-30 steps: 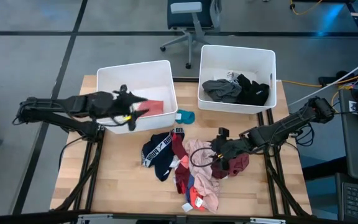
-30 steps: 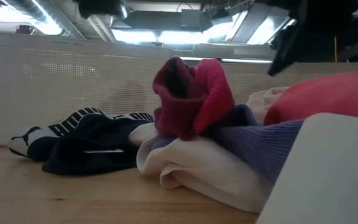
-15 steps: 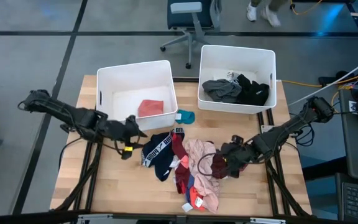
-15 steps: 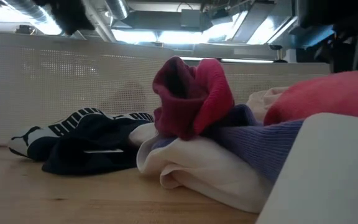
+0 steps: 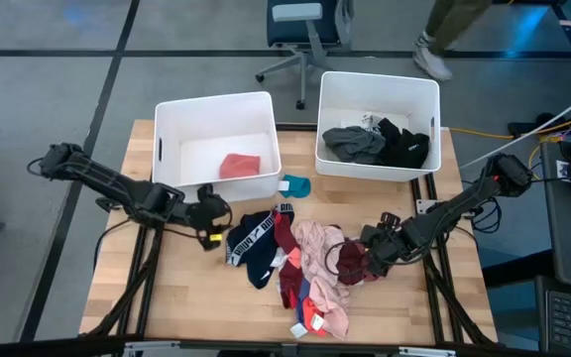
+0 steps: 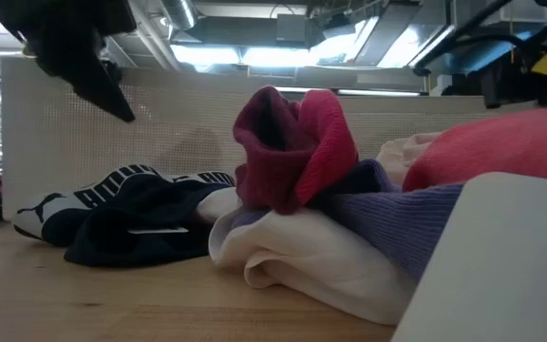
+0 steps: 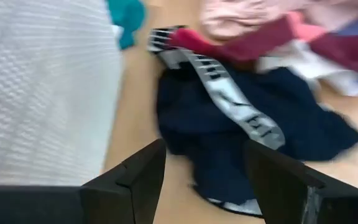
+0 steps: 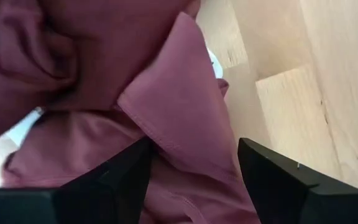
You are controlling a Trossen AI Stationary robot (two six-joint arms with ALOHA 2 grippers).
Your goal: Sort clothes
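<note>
A pile of clothes [image 5: 300, 268] lies mid-table: pink, red, white and blue pieces. At its left edge lies a black garment with a white lettered band [image 5: 251, 243], [image 7: 241, 118]. At its right edge lies a maroon garment [image 5: 350, 263], [image 8: 160, 106]. My left gripper [image 5: 211, 216], [image 7: 204, 180] hangs open just left of the black garment, beside the left bin's near wall. My right gripper [image 5: 367, 260], [image 8: 191, 180] points down, open, right over the maroon garment, with a fold of it between the fingers. My right gripper stands with its open fingers [image 8: 278, 180] on either side of a maroon fold [image 8: 179, 124], coming from above. Whether the fingers touch the cloth I cannot tell. My left gripper touches nothing.
The left white bin [image 5: 167, 149] holds a red piece [image 5: 240, 165]; the right white bin [image 5: 327, 119] holds grey and black pieces [image 5: 380, 144]. A teal piece [image 5: 295, 184] lies between the bins. A person's leg [image 5: 444, 40] and an office chair [image 5: 300, 30] stand beyond the far edge.
My left gripper has come away from over the left bin, toward the near edge and down, tipping toward the table, and now hangs beside the black garment. My right gripper has sunk onto the maroon garment and tipped further down, rolling as it went. The clothes have kept still.
</note>
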